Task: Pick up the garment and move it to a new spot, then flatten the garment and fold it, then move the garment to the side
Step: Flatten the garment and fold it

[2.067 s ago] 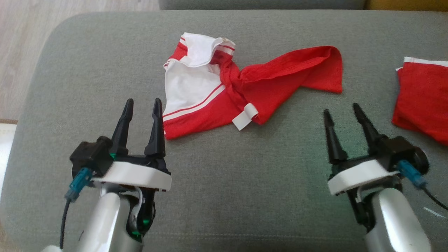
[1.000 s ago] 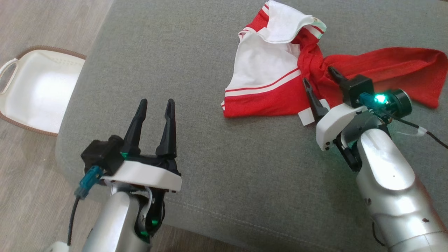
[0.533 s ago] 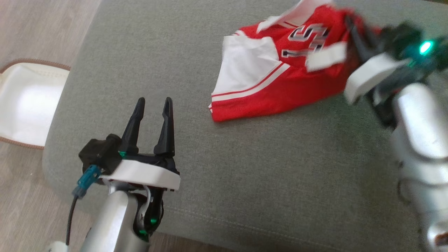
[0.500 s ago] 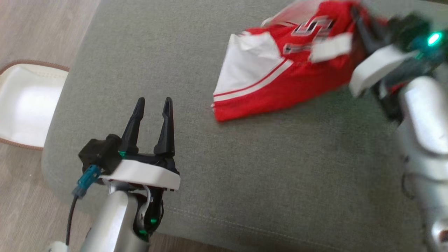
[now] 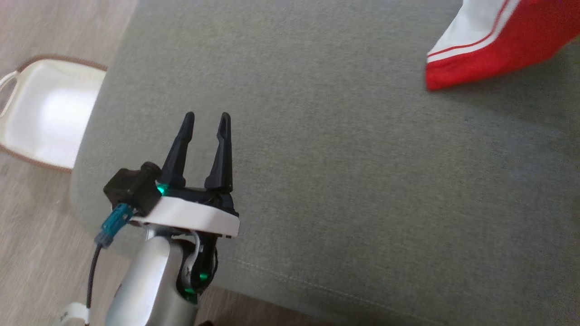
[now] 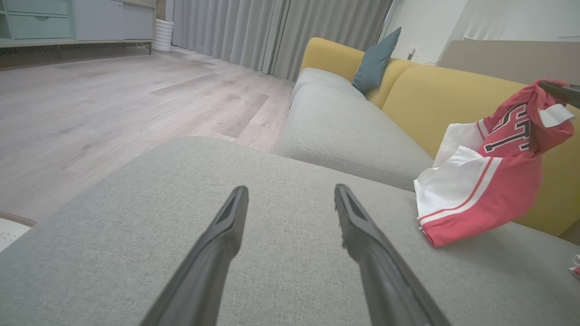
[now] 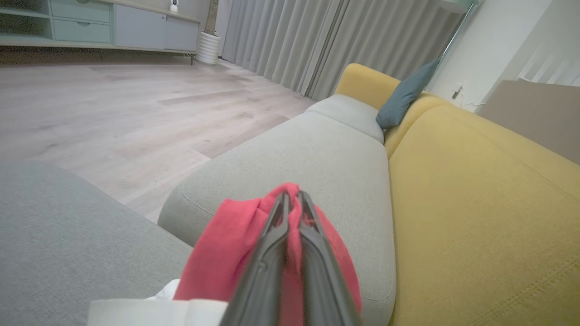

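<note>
The garment point(image 6: 489, 181) is a red and white jersey with dark numerals. It hangs bunched from my right gripper's fingertips point(image 6: 559, 89), lifted so that its lower hem barely meets the grey cushion point(image 6: 136, 235). In the right wrist view my right gripper point(image 7: 293, 195) is shut on a fold of the red cloth point(image 7: 226, 253), with a white tag point(image 7: 154, 312) below. The head view catches one red and white corner of the garment point(image 5: 489, 40) at the top right. My left gripper point(image 5: 206, 117) hovers open over the cushion's left part, holding nothing point(image 6: 291, 190).
A white basket point(image 5: 41, 122) stands on the wood floor left of the cushion. Behind the cushion is a sofa with a grey seat point(image 6: 344, 131), a yellow back point(image 7: 476, 190) and a teal pillow point(image 6: 374, 59). Another scrap of red cloth point(image 6: 575, 268) lies at the far right.
My right gripper closed on the garment near its white tag, then lifted it up and off to the right. The head camera has shifted meanwhile. The left gripper stays open.
</note>
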